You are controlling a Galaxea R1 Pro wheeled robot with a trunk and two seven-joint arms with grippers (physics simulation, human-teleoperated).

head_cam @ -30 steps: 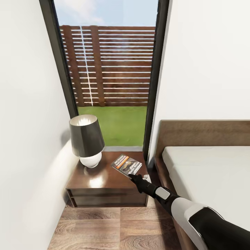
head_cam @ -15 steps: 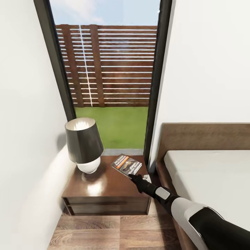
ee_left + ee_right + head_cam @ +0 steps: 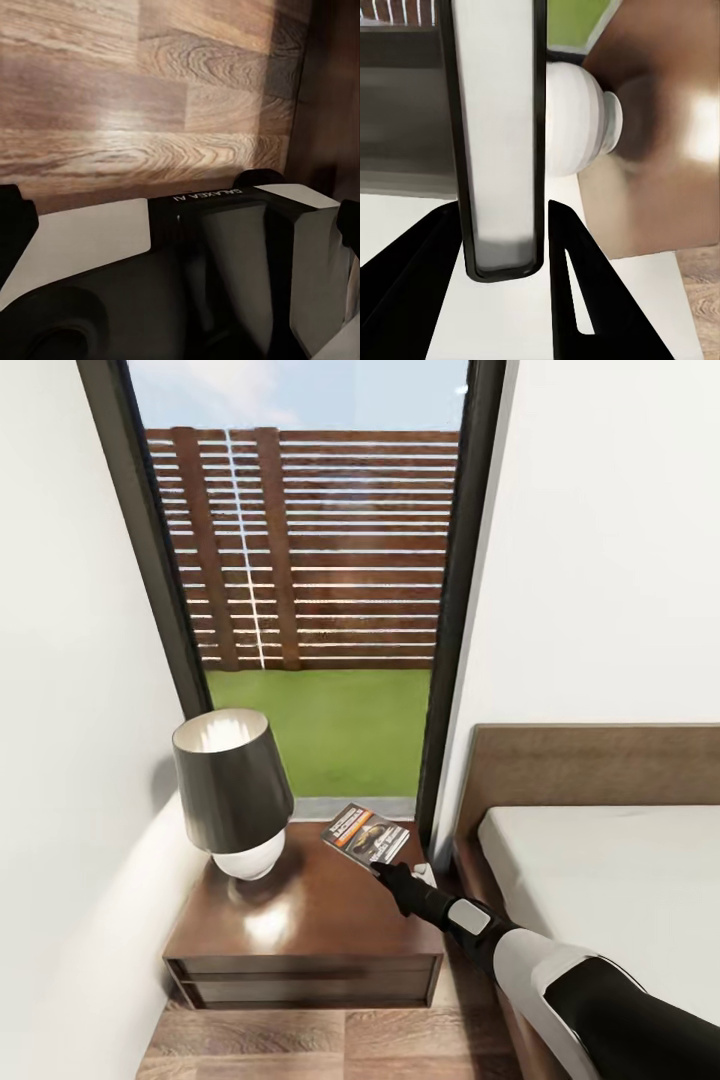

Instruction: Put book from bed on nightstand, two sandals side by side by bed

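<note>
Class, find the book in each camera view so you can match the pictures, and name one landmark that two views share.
Head view: the book is held over the nightstand.
Right wrist view: the book seen edge-on between the right gripper fingers.
Shared landmark: the lamp.

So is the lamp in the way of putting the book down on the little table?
No. The right gripper holds the book over the nightstand's bare side. The lamp stands well apart, toward the wall.
</note>
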